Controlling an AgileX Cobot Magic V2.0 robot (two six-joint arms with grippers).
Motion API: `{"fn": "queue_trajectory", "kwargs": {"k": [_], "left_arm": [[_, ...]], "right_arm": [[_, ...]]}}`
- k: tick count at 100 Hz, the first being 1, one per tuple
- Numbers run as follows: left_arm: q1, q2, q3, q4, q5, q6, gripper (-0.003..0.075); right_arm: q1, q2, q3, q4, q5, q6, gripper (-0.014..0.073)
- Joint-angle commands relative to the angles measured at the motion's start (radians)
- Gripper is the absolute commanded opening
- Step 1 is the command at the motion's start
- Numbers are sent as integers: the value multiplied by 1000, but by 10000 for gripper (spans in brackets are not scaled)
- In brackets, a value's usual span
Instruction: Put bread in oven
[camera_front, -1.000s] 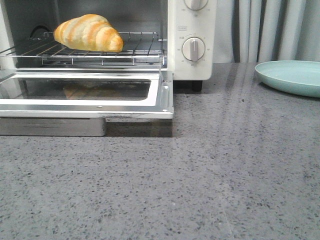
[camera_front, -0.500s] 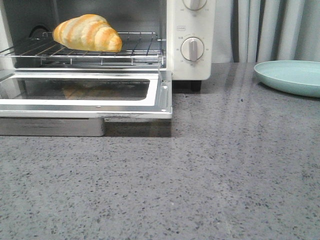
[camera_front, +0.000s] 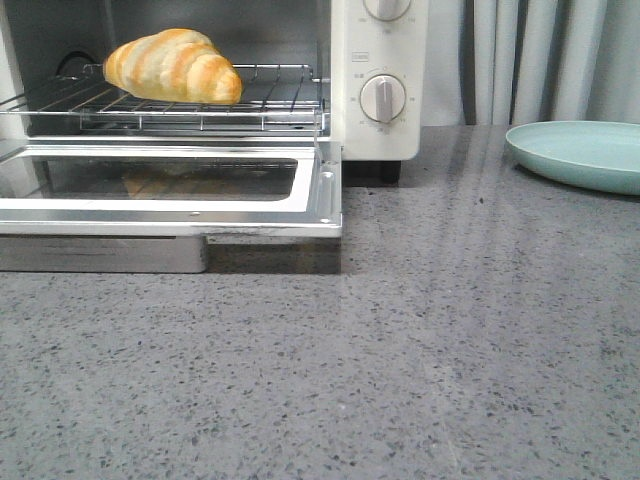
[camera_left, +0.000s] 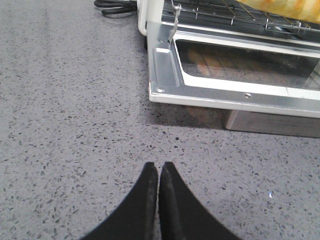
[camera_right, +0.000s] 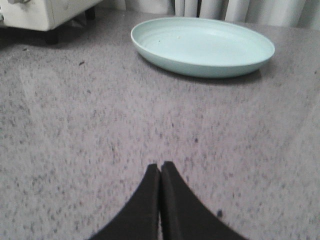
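Observation:
The golden striped bread (camera_front: 173, 66) lies on the wire rack (camera_front: 270, 100) inside the off-white oven (camera_front: 380, 130), at the back left in the front view. The oven's glass door (camera_front: 170, 190) hangs open and flat. A strip of the bread also shows in the left wrist view (camera_left: 280, 6). My left gripper (camera_left: 159, 165) is shut and empty over the grey counter, well short of the door (camera_left: 240, 95). My right gripper (camera_right: 160, 165) is shut and empty over the counter. Neither gripper shows in the front view.
A pale green empty plate (camera_front: 585, 152) sits at the back right, also in the right wrist view (camera_right: 202, 45). A metal crumb tray (camera_front: 100, 253) juts out under the door. A black cable (camera_left: 115, 6) lies left of the oven. Curtains hang behind.
The whole front view has shifted a few pixels to the left. The bread, oven and plate keep their places relative to each other.

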Motion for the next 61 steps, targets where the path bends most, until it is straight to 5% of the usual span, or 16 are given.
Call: {"fn": "queue_trajectory", "kwargs": {"k": [1,61], "left_arm": [[3,-30,26,0,-47,-9,-21],[3,-30,26,0,-47,-9,-22]], "right_arm": [[-6,-12,10,6,-17,2,-62],[-8,-12,10,2,-23,0,-62]]}}
